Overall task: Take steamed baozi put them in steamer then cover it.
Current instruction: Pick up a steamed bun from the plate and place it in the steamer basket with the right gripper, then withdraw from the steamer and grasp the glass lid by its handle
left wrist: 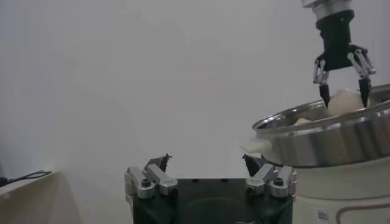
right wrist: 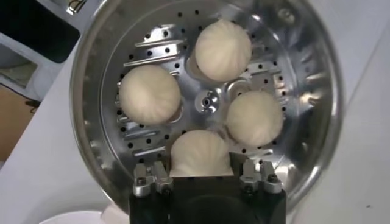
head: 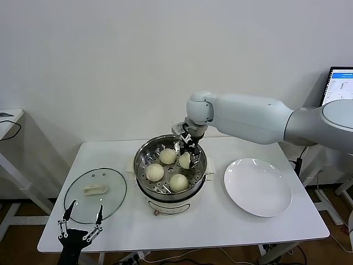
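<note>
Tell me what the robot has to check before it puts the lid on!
1. All four baozi in the steamer: ok.
2. Plate has no buns left: ok.
3. Right hand out of the steamer: not ok, its fingers straddle the fourth bun.
4. Right hand has let go of that bun: not ok, it still holds it.
5. Glass lid lies free on the table: ok.
6. Left hand open, near the lid: ok.

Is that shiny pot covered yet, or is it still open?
Open. The steamer has no lid on it; its four buns show from above, and the glass cover lies flat on the table to its left.
</note>
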